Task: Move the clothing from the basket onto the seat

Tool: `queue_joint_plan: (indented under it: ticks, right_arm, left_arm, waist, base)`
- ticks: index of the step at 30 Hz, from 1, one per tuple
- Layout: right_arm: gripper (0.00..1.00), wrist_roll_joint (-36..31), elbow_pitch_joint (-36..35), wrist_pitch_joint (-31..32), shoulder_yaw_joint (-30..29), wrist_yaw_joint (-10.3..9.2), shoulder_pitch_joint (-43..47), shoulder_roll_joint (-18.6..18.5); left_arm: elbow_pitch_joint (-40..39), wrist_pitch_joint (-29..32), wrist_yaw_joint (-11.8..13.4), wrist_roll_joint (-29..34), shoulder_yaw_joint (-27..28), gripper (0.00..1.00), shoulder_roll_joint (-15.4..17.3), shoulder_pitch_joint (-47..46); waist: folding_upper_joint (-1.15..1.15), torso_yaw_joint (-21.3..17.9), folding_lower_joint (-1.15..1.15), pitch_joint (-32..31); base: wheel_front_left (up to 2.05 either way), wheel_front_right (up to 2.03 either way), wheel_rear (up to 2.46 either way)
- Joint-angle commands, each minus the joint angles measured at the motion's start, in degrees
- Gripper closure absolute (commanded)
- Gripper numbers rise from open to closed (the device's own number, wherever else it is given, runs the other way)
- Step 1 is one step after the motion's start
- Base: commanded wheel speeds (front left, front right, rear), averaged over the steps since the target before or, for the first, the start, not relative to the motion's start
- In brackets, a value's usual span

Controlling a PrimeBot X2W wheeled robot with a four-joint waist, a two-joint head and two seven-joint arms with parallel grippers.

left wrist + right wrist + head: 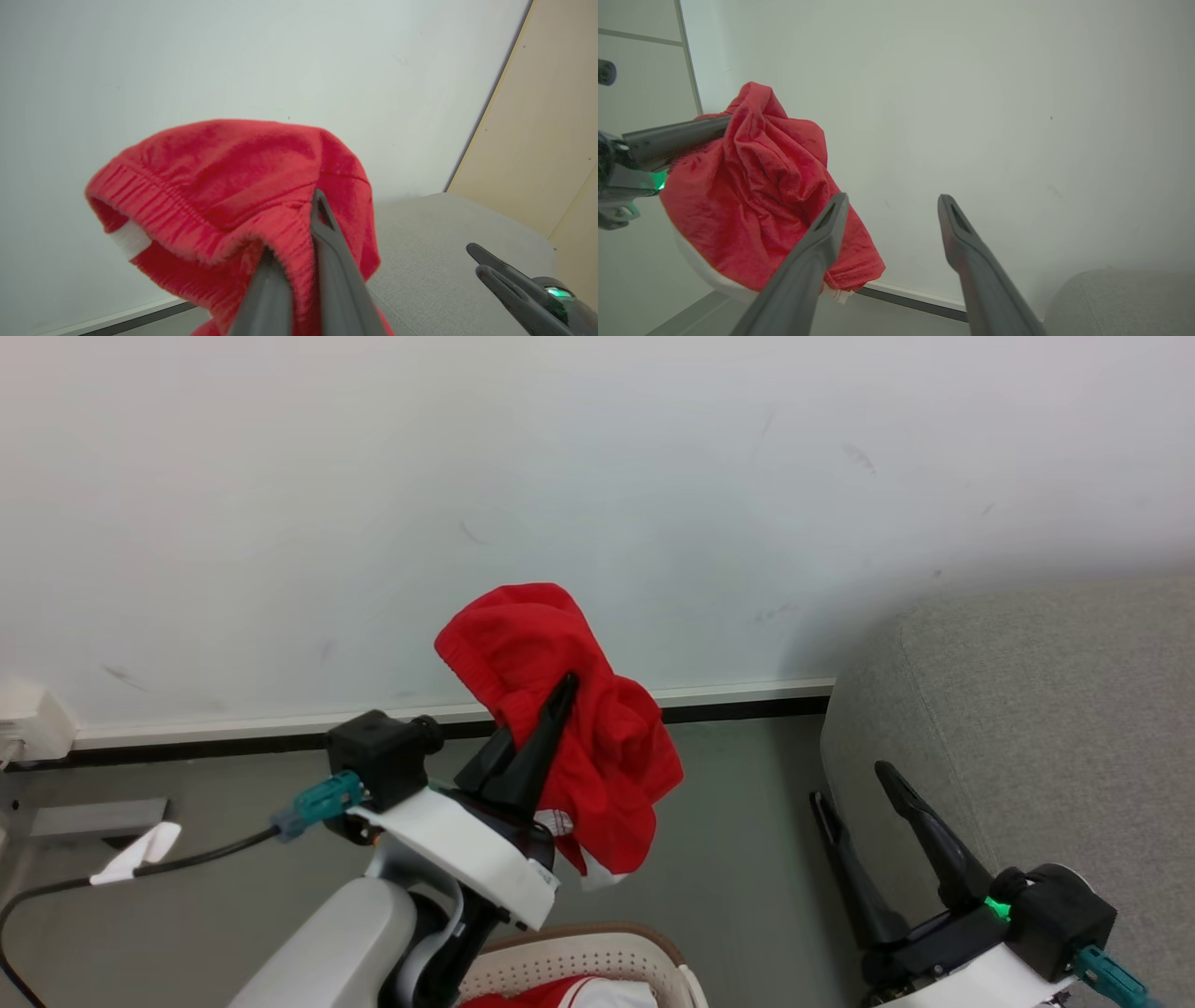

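A bright red garment (597, 747) with a white edge hangs in the air, draped over my left gripper (563, 689), which is shut on it above the basket (579, 959). In the left wrist view the red cloth (224, 186) bunches over the pinched fingers (327, 252). More red and white clothing (569, 993) lies in the basket at the bottom edge. The grey seat (1046, 728) is at the right. My right gripper (854, 782) stands open and empty in front of the seat; its wrist view shows the spread fingers (817, 252) and the hanging garment (761, 186).
A white wall (597, 476) with a pale skirting board (233, 726) runs behind. Grey floor (747, 821) lies between basket and seat. A black cable (140, 868) with a white tag trails at the left.
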Motion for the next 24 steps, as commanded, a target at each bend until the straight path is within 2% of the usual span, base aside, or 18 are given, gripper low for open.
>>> queue_joint_plan:
  ticks: [1, 12, 18, 24]
  right_arm:
    - [0.0, 1.16, 1.11, -0.11, 0.92, -0.14, -1.04, -0.52]
    - [0.0, 6.04, 11.39, -0.11, 17.04, -0.13, -11.43, -4.9]
    - [0.0, 8.49, 18.01, 0.04, 24.44, -0.14, -17.38, -7.65]
    - [0.0, 11.71, 21.71, 0.07, 31.25, -0.13, -21.88, -9.12]
  left_arm:
    - [-0.32, 0.01, 0.04, 0.16, -0.04, 1.0, 0.02, 0.25]
    - [0.39, 0.9, -2.01, 1.0, -4.61, 1.0, -2.68, -0.37]
    - [0.74, 1.52, -3.24, 1.34, -7.22, 1.0, -4.16, -0.71]
    - [1.32, 2.25, -4.51, 1.5, -9.92, 1.0, -6.12, -1.17]
  waist:
    - [0.0, 0.15, 0.0, 0.15]
    - [0.0, 3.08, 0.0, 0.83]
    - [0.0, 5.57, 0.0, 0.92]
    - [0.0, 8.47, 0.0, 0.93]
  base:
    - [0.0, 0.0, 0.0]
    - [0.0, 0.0, 0.0]
    - [0.0, 0.0, 0.0]
    - [0.0, 0.0, 0.0]
